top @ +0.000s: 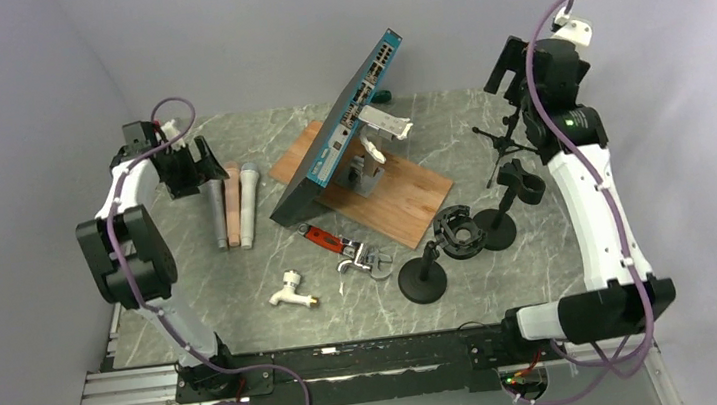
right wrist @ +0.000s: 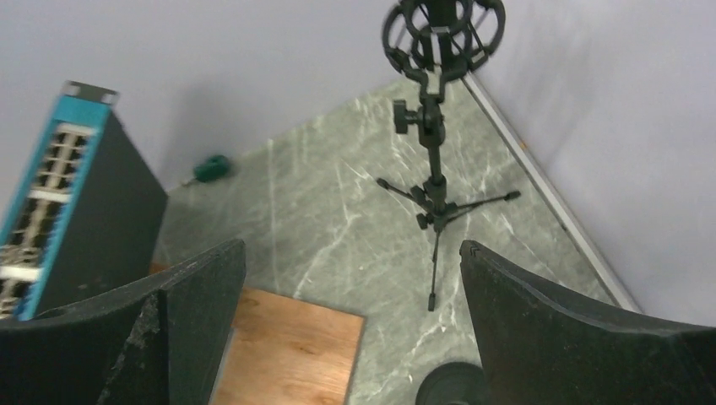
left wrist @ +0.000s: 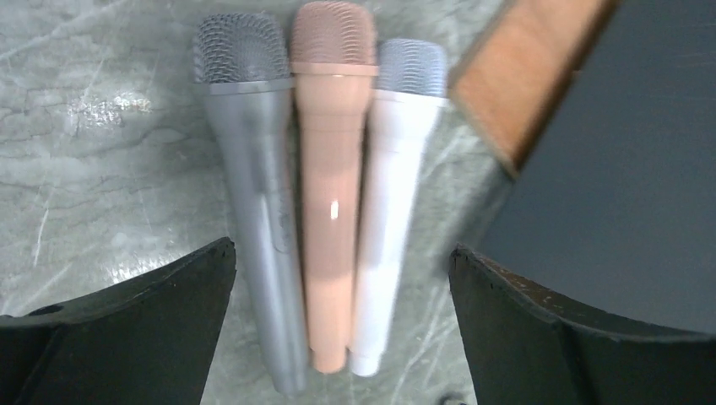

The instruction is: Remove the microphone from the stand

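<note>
Lying side by side, three microphones (left wrist: 331, 152) sit under the left claw (left wrist: 342, 253). Both it and the right claw (right wrist: 353, 253) are wide open, holding nothing.

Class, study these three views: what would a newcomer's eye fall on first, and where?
The blue-faced network switch tilted steeply by the wooden board mid-table stands out first. Next, the grey microphone, pink microphone and white microphone lie side by side at the left, under the open left gripper. At the far right, a tripod stand carries a ring mount.
</note>
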Robot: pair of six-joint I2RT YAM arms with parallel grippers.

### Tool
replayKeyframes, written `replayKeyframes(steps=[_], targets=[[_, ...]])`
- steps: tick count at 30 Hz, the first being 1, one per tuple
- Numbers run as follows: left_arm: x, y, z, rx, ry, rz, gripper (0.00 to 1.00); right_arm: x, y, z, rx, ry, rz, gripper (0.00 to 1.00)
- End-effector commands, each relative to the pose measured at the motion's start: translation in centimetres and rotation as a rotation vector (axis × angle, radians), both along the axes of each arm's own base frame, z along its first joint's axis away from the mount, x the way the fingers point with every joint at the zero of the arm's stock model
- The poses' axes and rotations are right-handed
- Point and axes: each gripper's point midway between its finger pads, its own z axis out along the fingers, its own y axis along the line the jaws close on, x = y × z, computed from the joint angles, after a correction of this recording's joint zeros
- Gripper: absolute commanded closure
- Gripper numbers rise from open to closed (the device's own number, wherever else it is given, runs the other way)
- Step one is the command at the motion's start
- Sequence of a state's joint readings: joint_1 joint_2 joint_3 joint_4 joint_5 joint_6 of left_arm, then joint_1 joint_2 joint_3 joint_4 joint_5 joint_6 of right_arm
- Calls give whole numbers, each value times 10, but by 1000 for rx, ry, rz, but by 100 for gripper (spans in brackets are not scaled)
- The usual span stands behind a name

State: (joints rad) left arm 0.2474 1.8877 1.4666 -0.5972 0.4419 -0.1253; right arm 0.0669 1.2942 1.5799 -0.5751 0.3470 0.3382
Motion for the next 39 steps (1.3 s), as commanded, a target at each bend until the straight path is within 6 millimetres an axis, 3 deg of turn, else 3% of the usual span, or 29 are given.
replayKeyframes(steps=[1, 5, 10, 15, 19, 26, 27, 29, 33, 39], targets=[[-1, -20, 76, -58, -216, -35, 1, 15, -12, -13, 49, -19, -94, 2], [-11, -39, 117, -73, -345, -70, 1, 34, -3, -49, 50, 40, -105, 1], [-23, -72, 143, -94, -422, -146, 1, 36, -6, -88, -49, 50, -240, 0], [-28, -89, 151, -137, -457, -184, 1, 39, -22, -109, -113, -49, -285, 0], [-30, -96, 157, -164, -469, -208, 1, 47, -51, -122, -107, -32, -299, 0], [-34, -100, 165, -178, -503, -223, 1, 87, -59, -134, -245, -1, -170, 1], [-34, -100, 164, -178, -502, -224, 2, 89, -71, -138, -255, 12, -189, 1], [-34, -99, 164, -174, -499, -222, 2, 96, -77, -143, -259, 23, -195, 2], [-34, -97, 165, -162, -509, -210, 3, 110, -78, -150, -288, 20, -143, 22], [-33, -96, 165, -162, -513, -205, 4, 123, -80, -155, -304, -17, -108, 42]])
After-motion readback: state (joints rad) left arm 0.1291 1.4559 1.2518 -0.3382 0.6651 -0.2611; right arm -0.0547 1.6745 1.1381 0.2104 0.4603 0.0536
